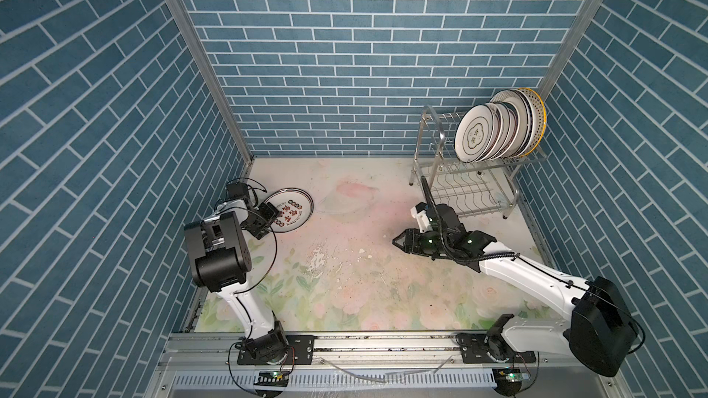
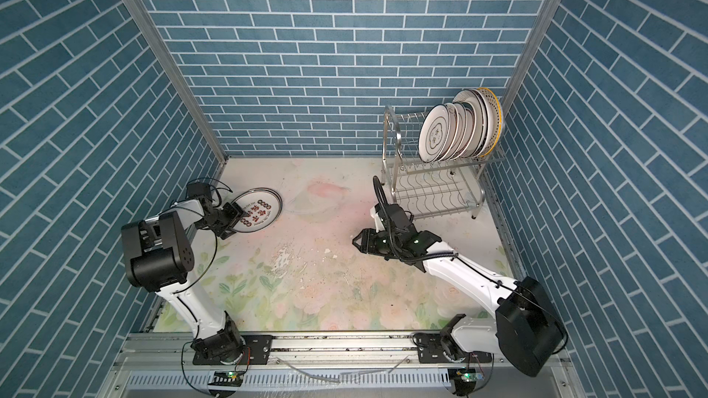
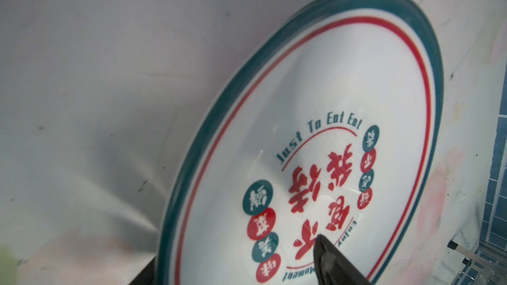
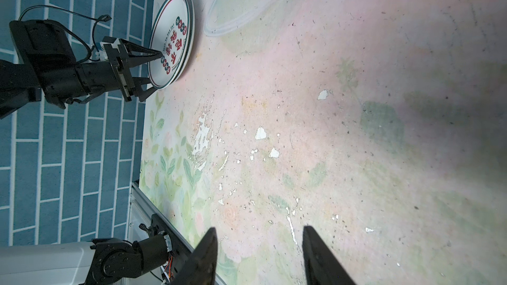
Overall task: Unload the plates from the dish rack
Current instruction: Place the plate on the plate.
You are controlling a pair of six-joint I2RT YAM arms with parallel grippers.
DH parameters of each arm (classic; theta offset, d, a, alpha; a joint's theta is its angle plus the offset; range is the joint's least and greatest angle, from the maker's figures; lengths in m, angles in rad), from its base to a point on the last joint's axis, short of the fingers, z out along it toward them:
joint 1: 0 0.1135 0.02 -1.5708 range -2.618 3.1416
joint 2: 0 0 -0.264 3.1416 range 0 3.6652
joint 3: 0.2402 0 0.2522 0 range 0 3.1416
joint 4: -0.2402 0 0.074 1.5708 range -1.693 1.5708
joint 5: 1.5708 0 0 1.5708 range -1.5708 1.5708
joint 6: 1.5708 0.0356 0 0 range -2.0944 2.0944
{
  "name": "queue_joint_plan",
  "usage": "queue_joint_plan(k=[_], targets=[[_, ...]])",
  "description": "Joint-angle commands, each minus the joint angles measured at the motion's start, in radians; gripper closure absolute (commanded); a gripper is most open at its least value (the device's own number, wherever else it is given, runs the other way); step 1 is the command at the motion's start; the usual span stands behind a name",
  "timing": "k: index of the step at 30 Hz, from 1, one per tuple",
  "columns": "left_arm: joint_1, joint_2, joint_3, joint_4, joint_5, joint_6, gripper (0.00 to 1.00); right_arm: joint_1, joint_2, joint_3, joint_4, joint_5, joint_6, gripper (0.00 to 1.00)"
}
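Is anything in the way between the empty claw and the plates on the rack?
Nothing loose lies between the right gripper and the plates. Only the arched handle of the rack stands before them, so from above the way looks open.

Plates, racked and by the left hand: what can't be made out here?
- Rack plates: they overlap in both top views, so count and rear patterns are hidden.
- Table plate: cut off by the left wrist view's edge; one or two stacked, unclear.
- Left hand: too small in the right wrist view to tell whether a finger touches the plate.
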Motion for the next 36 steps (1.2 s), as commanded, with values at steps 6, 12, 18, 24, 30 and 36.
queue_joint_plan(k=[6, 12, 18, 24, 30, 36], targets=[[-0.037, 0.039, 0.07, -0.08, -0.047, 0.027, 0.23, -0.01, -0.025, -0.031, -0.01, -0.008, -0.034, 0.49], [-0.051, 0.079, 0.132, -0.151, -0.06, 0.056, 0.23, -0.013, -0.034, -0.035, -0.014, -0.006, -0.037, 0.49], [-0.07, 0.107, 0.172, -0.198, -0.094, 0.078, 0.23, -0.015, -0.043, -0.038, -0.017, -0.008, -0.038, 0.49], [-0.086, 0.095, 0.176, -0.231, -0.128, 0.093, 0.23, -0.015, -0.054, -0.036, -0.035, -0.004, -0.041, 0.49], [-0.081, -0.05, 0.117, -0.231, -0.138, 0.095, 0.21, -0.018, -0.104, 0.0, -0.141, 0.036, -0.071, 0.49], [-0.067, -0.258, 0.008, -0.206, -0.1, 0.079, 0.19, -0.023, -0.203, 0.067, -0.324, 0.135, -0.112, 0.49]])
